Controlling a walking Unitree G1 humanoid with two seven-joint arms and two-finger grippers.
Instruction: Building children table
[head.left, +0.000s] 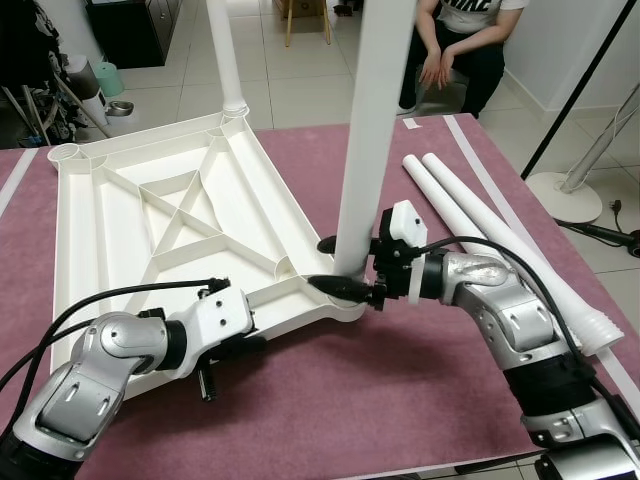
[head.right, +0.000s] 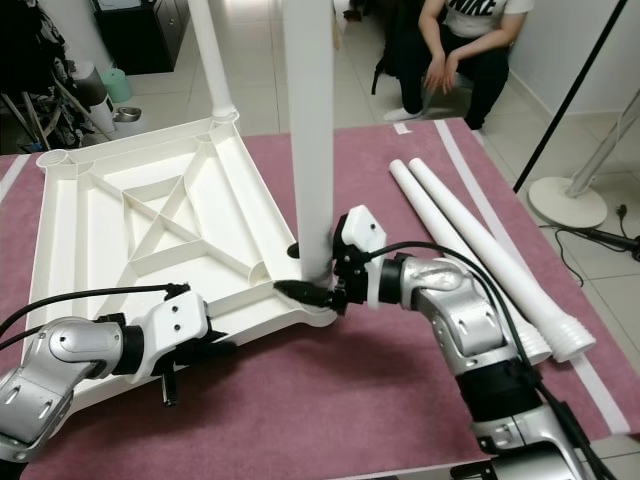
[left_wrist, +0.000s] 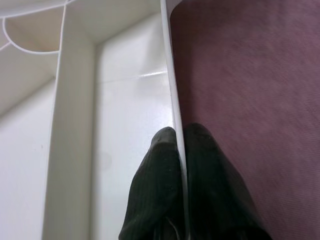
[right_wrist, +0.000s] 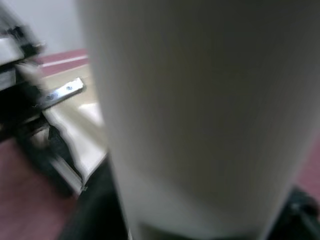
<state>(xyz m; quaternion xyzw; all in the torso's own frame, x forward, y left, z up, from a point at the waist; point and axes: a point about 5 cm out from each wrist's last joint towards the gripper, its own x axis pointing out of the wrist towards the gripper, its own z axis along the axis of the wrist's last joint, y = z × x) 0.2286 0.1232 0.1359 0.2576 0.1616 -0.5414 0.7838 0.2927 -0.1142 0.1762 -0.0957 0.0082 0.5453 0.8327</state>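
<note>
Our right gripper (head.left: 343, 266) clasps the upright leg (head.left: 372, 130) at the tabletop (head.left: 130, 215) corner; our left gripper (left_wrist: 181, 165), blurred, apparently pinches its rim.

There is one white tabletop (head.left: 150, 200). Two table legs (head.left: 375, 130) stand up in it. Two more legs (head.left: 500, 240) lie on the mat. One person (head.left: 460, 50) sits behind.

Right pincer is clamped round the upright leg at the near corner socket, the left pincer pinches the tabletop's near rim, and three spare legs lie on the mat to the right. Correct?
Not quite: two spare legs lie on the mat, as the left eye view shows. The rest holds: the right pincer is clamped round the upright leg at the near corner socket, and the left pincer pinches the tabletop's near rim.
</note>
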